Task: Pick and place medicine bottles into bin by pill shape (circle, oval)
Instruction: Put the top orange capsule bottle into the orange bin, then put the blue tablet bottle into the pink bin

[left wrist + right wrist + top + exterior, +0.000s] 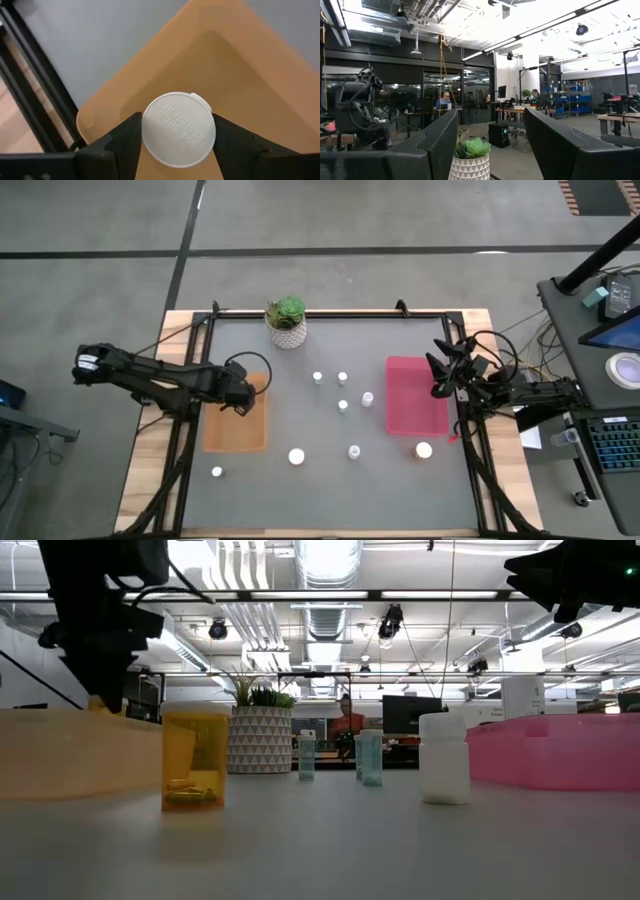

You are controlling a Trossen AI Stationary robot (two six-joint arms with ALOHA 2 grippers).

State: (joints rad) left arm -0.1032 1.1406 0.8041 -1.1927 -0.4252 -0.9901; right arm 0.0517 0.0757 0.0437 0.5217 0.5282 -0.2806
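Left gripper (177, 150) clamps a white-capped medicine bottle (179, 129) between its fingers, hanging above the orange bin (236, 420) at the bench's (330, 480) 9 o'clock side. Loose bottles (343, 406) stand mid-bench; one orange bottle (194, 756) sits near the low camera. Right gripper (440, 372), jaws apart and empty, waits over the pink bin's (415, 395) 3 o'clock edge. Potted plant (287, 321) at 12.
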